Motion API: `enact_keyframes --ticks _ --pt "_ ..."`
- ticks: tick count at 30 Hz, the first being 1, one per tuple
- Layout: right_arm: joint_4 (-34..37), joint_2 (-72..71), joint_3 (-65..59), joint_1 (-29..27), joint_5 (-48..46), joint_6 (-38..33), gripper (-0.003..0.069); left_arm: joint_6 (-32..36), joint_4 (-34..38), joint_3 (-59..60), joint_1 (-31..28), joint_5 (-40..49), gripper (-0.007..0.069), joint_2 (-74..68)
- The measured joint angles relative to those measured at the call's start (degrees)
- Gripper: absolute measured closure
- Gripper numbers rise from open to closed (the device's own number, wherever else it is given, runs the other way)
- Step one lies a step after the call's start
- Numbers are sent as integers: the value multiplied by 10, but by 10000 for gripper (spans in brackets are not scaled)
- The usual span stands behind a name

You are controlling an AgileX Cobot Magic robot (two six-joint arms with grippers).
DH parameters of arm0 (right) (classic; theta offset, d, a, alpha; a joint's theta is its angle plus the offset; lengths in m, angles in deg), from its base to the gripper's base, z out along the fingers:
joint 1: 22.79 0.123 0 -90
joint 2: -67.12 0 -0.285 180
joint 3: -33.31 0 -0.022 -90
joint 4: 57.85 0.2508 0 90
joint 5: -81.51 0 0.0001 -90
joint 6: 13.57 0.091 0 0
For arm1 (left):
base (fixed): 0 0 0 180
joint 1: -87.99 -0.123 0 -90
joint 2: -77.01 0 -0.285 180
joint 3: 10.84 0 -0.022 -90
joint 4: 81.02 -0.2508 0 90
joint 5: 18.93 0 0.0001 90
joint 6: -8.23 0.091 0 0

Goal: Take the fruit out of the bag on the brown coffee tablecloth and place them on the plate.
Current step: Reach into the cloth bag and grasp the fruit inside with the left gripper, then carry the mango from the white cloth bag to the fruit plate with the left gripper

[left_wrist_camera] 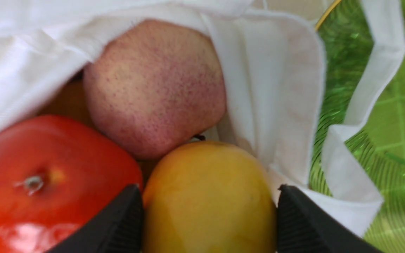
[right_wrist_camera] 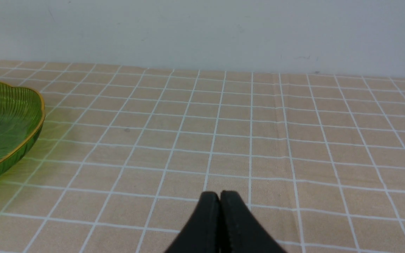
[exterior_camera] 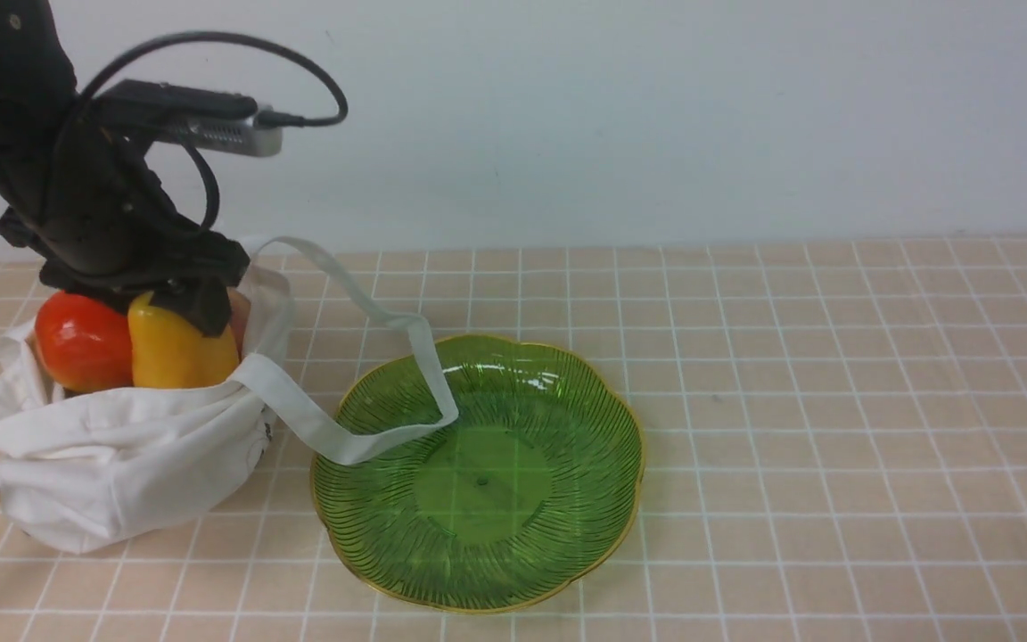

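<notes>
Where the left end effector (left_wrist_camera: 208,211) reaches down into the mouth of the white cotton tote (exterior_camera: 135,464), its two fingers stand wide apart, one against each side of the yellow-orange mango (left_wrist_camera: 207,200). Both fingertips appear to touch the skin, so the jaws are closed on the mango as far as its width allows. The mango is directly between them, within the opening of the tote, with its rounded end toward the wrist camera.

Close beside the mango, outside the grip, are the glossy red fruit (left_wrist_camera: 58,182) and the dusky pink peach (left_wrist_camera: 155,88), both also in the tote. One finger is very near the red fruit; whether they touch, I cannot tell.

To the right of the tote in the front view, the green ribbed plate (exterior_camera: 487,553) lies on the tan checked tablecloth (exterior_camera: 834,428), with no fruit on it. A flat white strap (exterior_camera: 429,357) runs from the tote across the plate's gold rim and loops over the dish. The right end effector (right_wrist_camera: 220,196) has its fingertips together, holding nothing, above the tablecloth and well apart from the tote.
</notes>
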Motion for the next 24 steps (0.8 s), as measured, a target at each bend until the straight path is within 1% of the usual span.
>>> enact_keyframes --ticks 7,8,11,12,14,16,17,19,22,24 --pt "0 0 0 0 0 0 673 1 5 -1 3 -11 198 83" --pt "0 0 0 0 0 0 673 1 13 -1 13 -10 198 113" --pt "0 0 0 0 0 0 673 2 21 -1 33 -10 198 139" --pt "0 0 0 0 0 0 673 10 36 -1 68 -10 198 165" --pt "0 0 0 0 0 0 673 19 50 -1 111 -10 198 183" --pt "0 0 0 0 0 0 673 25 72 -1 166 -10 198 190" --pt "0 0 0 0 0 0 673 26 75 0 175 -10 198 190" --pt "0 0 0 0 0 0 673 31 83 9 221 -18 198 178" --pt "0 0 0 0 0 0 673 31 84 17 257 -38 198 139" --pt "0 0 0 0 0 0 673 31 82 20 268 -61 198 100"
